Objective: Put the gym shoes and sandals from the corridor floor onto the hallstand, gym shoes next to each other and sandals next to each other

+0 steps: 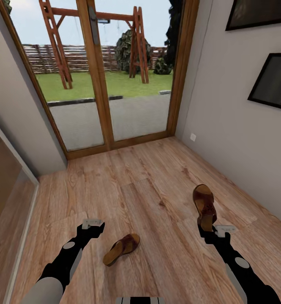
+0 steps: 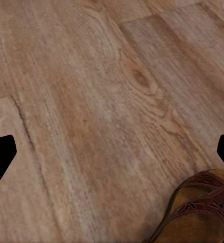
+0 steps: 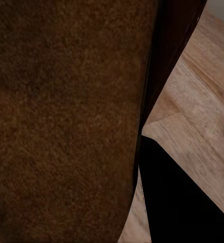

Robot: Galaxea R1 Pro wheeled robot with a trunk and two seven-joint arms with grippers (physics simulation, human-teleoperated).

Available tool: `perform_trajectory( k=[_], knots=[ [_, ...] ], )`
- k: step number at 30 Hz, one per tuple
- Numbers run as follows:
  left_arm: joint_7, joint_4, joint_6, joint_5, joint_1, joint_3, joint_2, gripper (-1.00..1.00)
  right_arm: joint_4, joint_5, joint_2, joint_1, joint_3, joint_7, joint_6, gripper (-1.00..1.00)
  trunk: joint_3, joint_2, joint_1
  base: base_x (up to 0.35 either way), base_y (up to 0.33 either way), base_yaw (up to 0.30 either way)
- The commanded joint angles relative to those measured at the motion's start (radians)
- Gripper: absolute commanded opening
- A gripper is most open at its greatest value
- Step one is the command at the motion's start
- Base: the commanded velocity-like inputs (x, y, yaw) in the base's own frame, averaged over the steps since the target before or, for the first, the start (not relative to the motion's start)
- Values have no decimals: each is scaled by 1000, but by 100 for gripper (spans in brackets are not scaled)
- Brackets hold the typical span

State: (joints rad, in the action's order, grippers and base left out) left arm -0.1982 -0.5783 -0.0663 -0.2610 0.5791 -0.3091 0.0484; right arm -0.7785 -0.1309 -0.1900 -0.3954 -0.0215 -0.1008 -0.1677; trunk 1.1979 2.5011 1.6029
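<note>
One brown sandal (image 1: 121, 249) lies on the wood-plank corridor floor (image 1: 148, 185) between my two arms, and its strap end (image 2: 200, 212) appears in the left wrist view. My left gripper (image 1: 93, 225) hovers open just left of it, its fingertips (image 2: 1, 152) wide apart over bare planks. The other sandal (image 1: 204, 206) stands on end off the floor, with my right gripper (image 1: 211, 230) shut on its lower end. Its dark brown sole (image 3: 66, 126) sits close against the right wrist camera beside one black finger (image 3: 182, 207). The gym shoes and the hallstand are out of view.
Wood-framed glass doors (image 1: 102, 84) close the far end of the corridor, with a garden behind them. A grey wall (image 1: 233, 126) with two dark framed pictures runs along the right. A glossy panel (image 1: 5, 181) lines the left side.
</note>
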Motion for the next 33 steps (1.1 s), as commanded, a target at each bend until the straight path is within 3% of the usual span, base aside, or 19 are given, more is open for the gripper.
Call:
perform_trajectory(
  k=[1,9,13,16,17,19,21,26,33],
  knots=[
    [-7,0,-4,-10,1,-8,1,100,1,-13,-2,0,-2,-8,-1,-100,1,0,0,1,1,-3],
    [-10,1,-4,-13,1,-8,2,100,-1,-15,2,0,-2,-8,0,-100,1,0,0,0,0,-1],
    [-15,13,-1,-26,-15,-3,-9,100,-50,-12,2,0,1,-8,13,-100,1,0,0,0,0,0],
    [-134,16,7,-50,-17,37,-103,100,-411,-14,7,-18,3,-11,400,-100,1,0,0,0,0,0],
    [-235,20,16,-96,-18,87,-155,100,-646,-18,17,-41,7,-14,664,-100,1,0,0,0,0,0],
    [-270,30,31,-136,-19,103,-164,100,-690,-22,40,-76,7,-38,771,-100,1,0,0,0,0,0],
    [-284,37,43,-164,-19,110,-166,100,-700,-23,54,-94,7,-63,817,-100,1,0,0,0,0,0],
    [-314,50,96,-277,-18,126,-167,100,-718,-24,87,-121,8,-137,900,-100,1,0,0,0,0,0],
    [-341,48,140,-355,-15,129,-159,100,-727,-24,94,-126,6,-157,919,-100,1,0,0,0,0,0]
  ],
)
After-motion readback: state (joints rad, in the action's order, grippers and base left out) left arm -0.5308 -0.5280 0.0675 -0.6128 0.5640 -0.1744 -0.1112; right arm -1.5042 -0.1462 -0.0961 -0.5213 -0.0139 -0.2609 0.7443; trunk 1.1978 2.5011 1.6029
